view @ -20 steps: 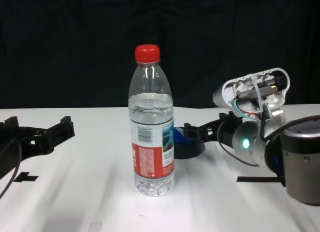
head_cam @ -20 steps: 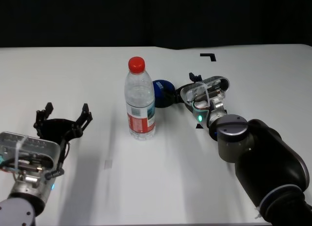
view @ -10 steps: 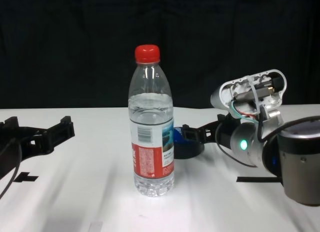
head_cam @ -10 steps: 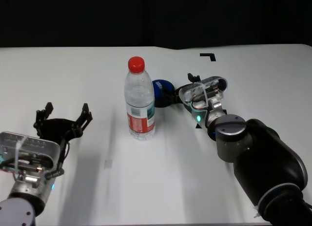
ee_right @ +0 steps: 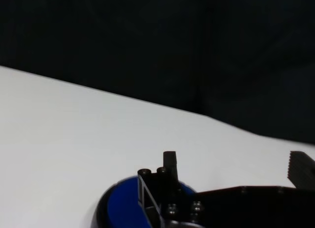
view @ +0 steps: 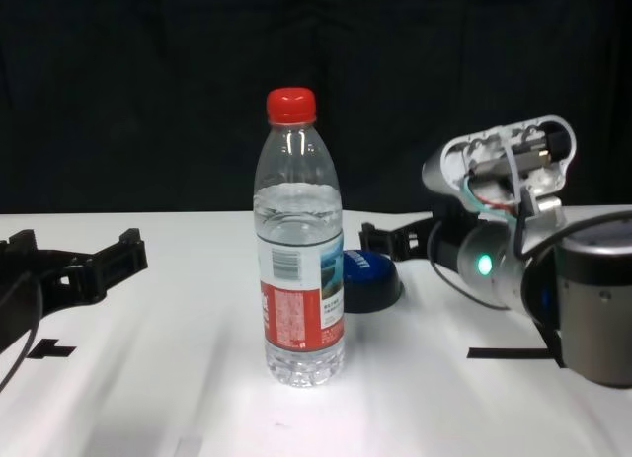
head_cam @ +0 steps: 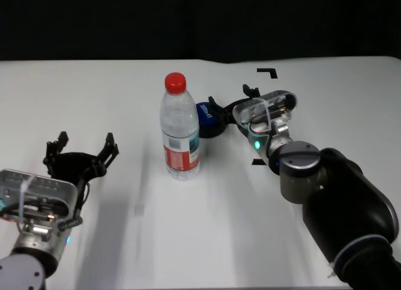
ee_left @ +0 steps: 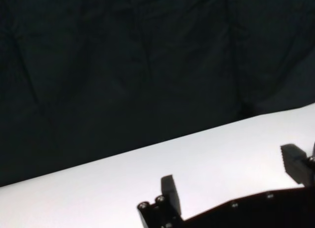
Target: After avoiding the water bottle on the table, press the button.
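Note:
The water bottle [head_cam: 180, 132], clear with a red cap, stands upright mid-table; it also shows in the chest view [view: 301, 269]. Just behind and to its right sits the blue dome button [head_cam: 205, 119], half hidden by the bottle in the chest view [view: 373, 275]. My right gripper [head_cam: 230, 97] is open and hovers just over the button's far right side, clear of the bottle. In the right wrist view one finger [ee_right: 170, 163] stands above the blue button [ee_right: 123, 204]. My left gripper [head_cam: 81, 153] is open and empty, parked at the near left.
The white table [head_cam: 138, 240] carries black tape marks at the back right [head_cam: 268, 71] and by my right wrist [head_cam: 256, 161]. A dark curtain backs the table. The left wrist view shows only bare table [ee_left: 98, 188], the curtain and my left gripper [ee_left: 231, 178].
My right gripper has risen and shifted a little away from the button's top, so more of the button shows. The bottle and left arm have not moved.

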